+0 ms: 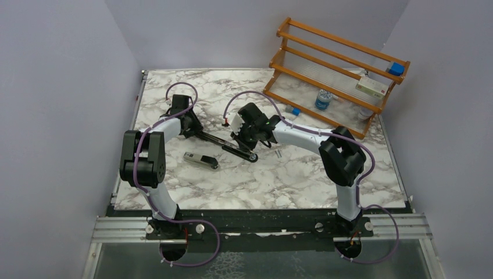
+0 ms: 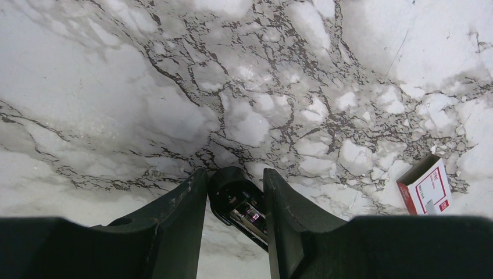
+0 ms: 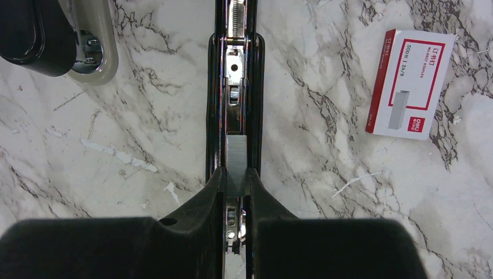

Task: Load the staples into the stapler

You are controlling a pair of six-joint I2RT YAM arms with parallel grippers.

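Note:
The black stapler (image 1: 218, 141) lies opened out flat on the marble table, its silver channel (image 3: 234, 70) facing up. My left gripper (image 1: 195, 131) is shut on the stapler's rounded far-left end (image 2: 232, 192), one finger against each side. Over the other end, my right gripper (image 1: 251, 142) is shut on a grey ribbed strip of staples (image 3: 235, 163), held in line with the channel and just over it. The red and white staples box (image 3: 413, 84) lies flat to the right of the stapler, also seen as the box (image 2: 427, 189) in the left wrist view.
A second small stapler, silver-beige and black (image 1: 200, 160), lies in front of the left arm. A wooden rack (image 1: 337, 64) stands at the back right with a white box (image 1: 372, 87) and blue items on it. A small blue-topped jar (image 1: 323, 100) stands under it.

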